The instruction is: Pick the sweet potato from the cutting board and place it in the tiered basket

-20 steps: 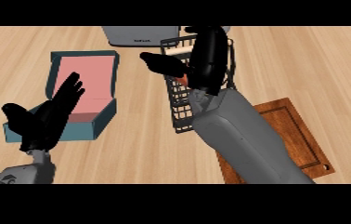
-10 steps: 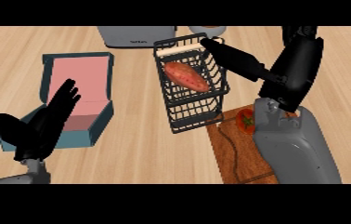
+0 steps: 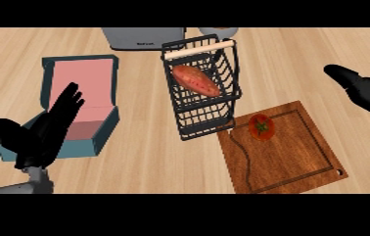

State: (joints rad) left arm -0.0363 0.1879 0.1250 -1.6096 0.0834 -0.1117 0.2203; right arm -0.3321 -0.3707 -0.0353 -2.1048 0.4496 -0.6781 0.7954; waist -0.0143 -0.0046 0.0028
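Sweet potato [image 3: 196, 80] lay in the upper tier of the black tiered basket [image 3: 204, 113], apart from both hands. Cutting board [image 3: 296, 156] beside the basket carried only a tomato [image 3: 261, 127]. Left hand [image 3: 45, 129] rested at lower left, fingers straight and released. Right hand [image 3: 350, 83] at the right edge: finger state could not be told.

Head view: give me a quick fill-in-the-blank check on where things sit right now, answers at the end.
1. The sweet potato lies in the ____ tier of the tiered basket.
2. The only item on the cutting board is a ____.
3. The left robot hand shows in front of the teal ____ with the pink inside.
4. The right robot hand shows at the view's ____ edge.

Missing words: upper; tomato; box; right
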